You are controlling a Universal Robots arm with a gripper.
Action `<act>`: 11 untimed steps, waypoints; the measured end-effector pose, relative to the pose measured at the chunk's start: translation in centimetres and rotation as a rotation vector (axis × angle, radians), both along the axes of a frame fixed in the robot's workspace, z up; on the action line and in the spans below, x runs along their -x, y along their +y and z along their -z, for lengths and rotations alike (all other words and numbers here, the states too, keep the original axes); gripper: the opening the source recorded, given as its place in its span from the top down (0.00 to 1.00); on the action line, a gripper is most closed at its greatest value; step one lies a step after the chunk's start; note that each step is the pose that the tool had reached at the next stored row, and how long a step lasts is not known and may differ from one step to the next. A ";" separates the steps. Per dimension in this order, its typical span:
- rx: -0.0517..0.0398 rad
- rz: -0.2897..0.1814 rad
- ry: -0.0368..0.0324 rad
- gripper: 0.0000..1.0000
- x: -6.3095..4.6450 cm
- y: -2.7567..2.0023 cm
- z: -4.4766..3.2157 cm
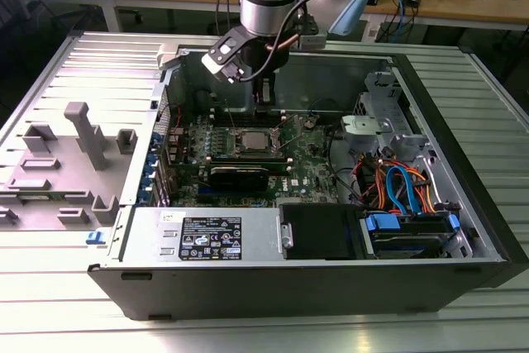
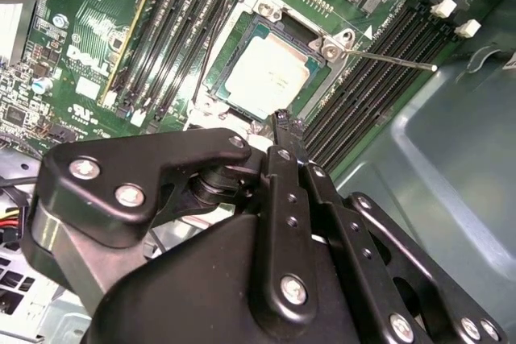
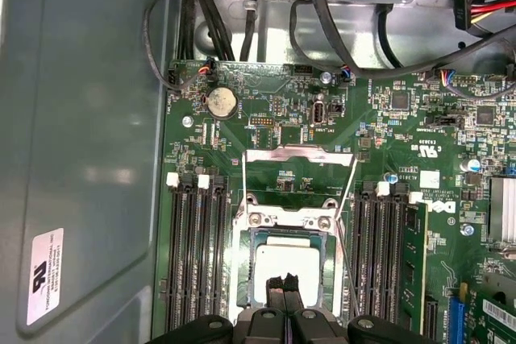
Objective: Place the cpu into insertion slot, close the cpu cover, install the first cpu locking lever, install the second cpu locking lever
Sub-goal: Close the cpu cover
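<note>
Ribbed metal bench (image 1: pixel 248 332), open PC case (image 1: pixel 248 291) on it. Exterior view, its L to R: grey fixtures (image 1: pixel 83 134), then gripper (image 1: pixel 264 95), jaws pressed together w/ nothing between, hanging just above cpu (image 1: pixel 250 141). Cpu lies flat in insertion slot (image 3: pixel 290 219), silver top up, straight below tips.

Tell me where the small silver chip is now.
In the first wrist view the chip lies in the square socket on the green board, between two banks of long black slots, the gripper just over it.

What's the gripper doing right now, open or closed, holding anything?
Gripper: closed, fingers together, nothing between them, poised over the cpu seated in the insertion slot.
</note>
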State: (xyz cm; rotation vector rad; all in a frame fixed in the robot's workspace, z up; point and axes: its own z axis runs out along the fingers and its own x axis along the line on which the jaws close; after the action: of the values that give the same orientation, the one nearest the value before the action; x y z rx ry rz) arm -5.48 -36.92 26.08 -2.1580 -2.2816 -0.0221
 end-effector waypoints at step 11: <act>0.0000 0.000 0.0000 0.89 0.0 0.00 -0.24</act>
State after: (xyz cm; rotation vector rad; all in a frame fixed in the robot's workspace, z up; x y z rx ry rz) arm -5.48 -36.92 26.32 -2.1580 -2.2816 -0.0221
